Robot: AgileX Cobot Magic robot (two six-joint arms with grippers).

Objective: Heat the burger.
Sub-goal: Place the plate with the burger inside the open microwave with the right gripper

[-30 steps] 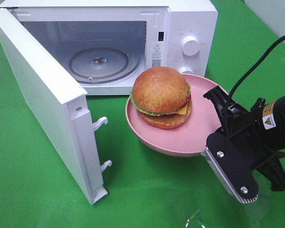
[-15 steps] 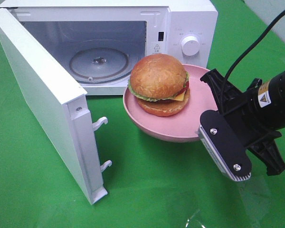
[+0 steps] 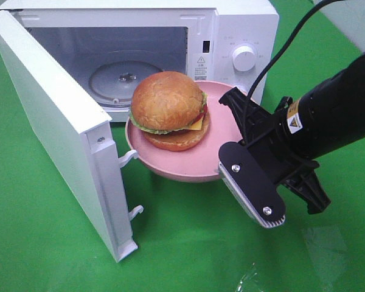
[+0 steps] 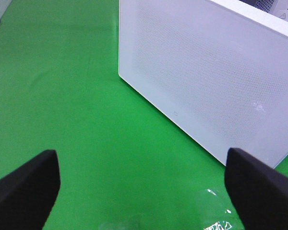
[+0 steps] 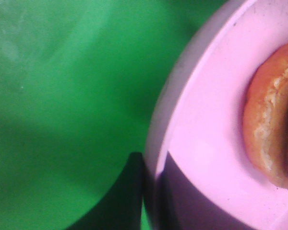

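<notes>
Since the earlier frames the right gripper (image 3: pixel 231 146) has carried the pink plate (image 3: pixel 220 115) leftward, from in front of the control knob (image 3: pixel 244 58) to the mouth of the open microwave (image 3: pixel 243 24). We see its jaws clamped on the plate's rim, one finger above and one below. The plate is held off the green cloth (image 3: pixel 48 243). The burger (image 3: pixel 168 109) sits upright on the plate, toward the side away from the grip. The plate's near edge is just beside the door (image 3: pixel 55 121) latch hooks. The cavity holds the glass turntable (image 3: pixel 118 82). The left gripper (image 4: pixel 144 191) hangs over the cloth facing the door's outer face, jaws spread wide, gripping nothing.
</notes>
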